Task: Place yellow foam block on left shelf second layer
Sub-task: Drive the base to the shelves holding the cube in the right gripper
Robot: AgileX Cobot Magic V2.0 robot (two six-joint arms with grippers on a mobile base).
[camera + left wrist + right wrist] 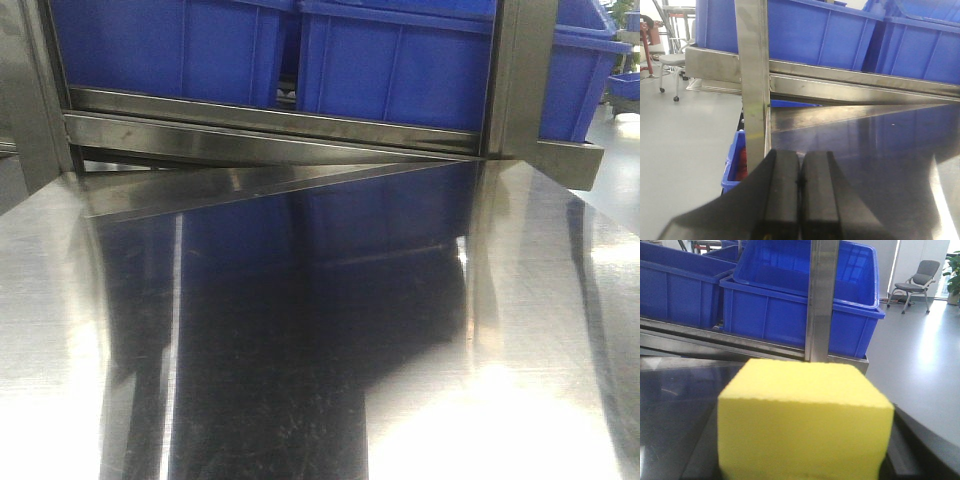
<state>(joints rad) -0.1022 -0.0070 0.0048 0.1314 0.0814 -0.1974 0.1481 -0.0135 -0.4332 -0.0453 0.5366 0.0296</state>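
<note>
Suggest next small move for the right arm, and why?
Probably ease the right arm left: the steel post stands directly behind the yellow foam block, and blue bins fill the shelf level ahead. Whether the right pincer grips the block is hidden; left pincer is shut, empty.

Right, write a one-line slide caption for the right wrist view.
Yellow foam block close up, blue bins on a steel shelf behind.
</note>
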